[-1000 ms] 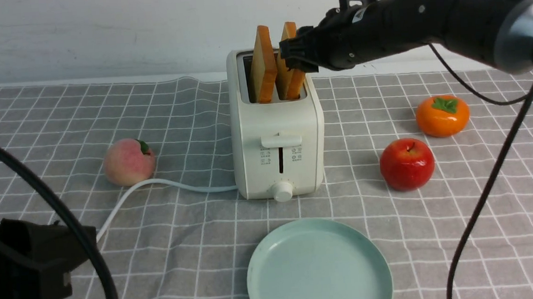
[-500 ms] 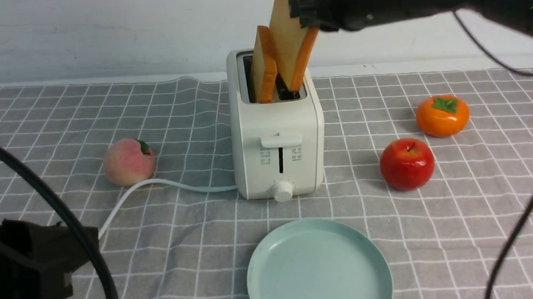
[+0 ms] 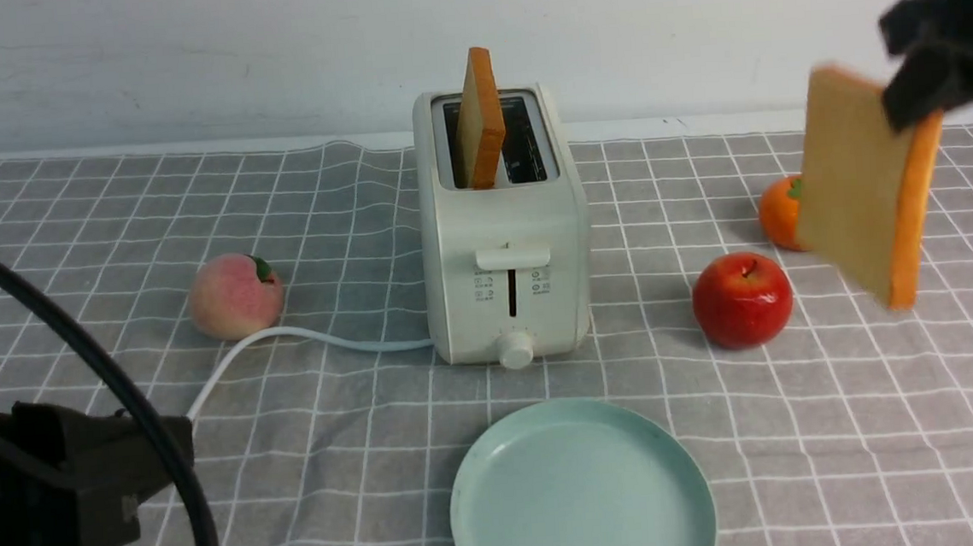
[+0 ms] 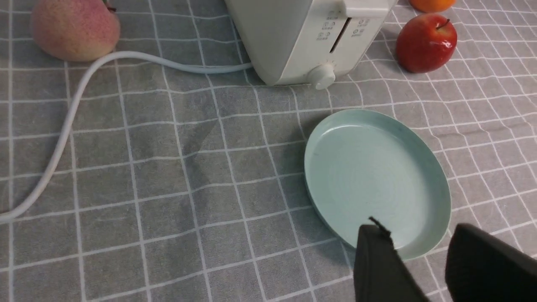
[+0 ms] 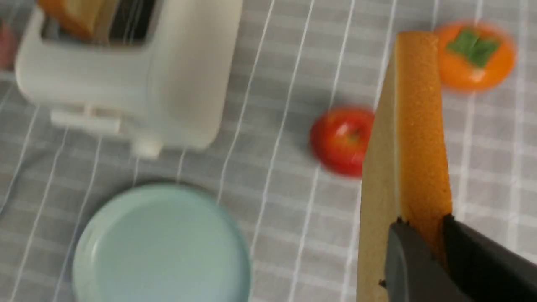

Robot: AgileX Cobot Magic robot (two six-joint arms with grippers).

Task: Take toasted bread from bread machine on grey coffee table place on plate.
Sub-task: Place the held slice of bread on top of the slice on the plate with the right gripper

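My right gripper (image 5: pixel 423 224) grips one toast slice (image 5: pixel 419 138) clear of the toaster (image 3: pixel 507 263); placing it on the bare plate (image 3: pixel 583 489) remains, with another slice (image 3: pixel 481 128) in its slot.

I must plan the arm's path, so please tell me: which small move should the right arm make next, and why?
Probably carry the toasted bread toward the plate, because the right claw already grips it, raised to the right of the apple, and the plate is bare.

Plate (image 3: pixel 583 489) mint-green; toaster (image 3: pixel 507 263) cream-white; apple (image 3: pixel 743 300) red; tablecloth (image 3: pixel 313 482) grey, white grid; persimmon (image 5: pixel 476 56) orange, green leaves
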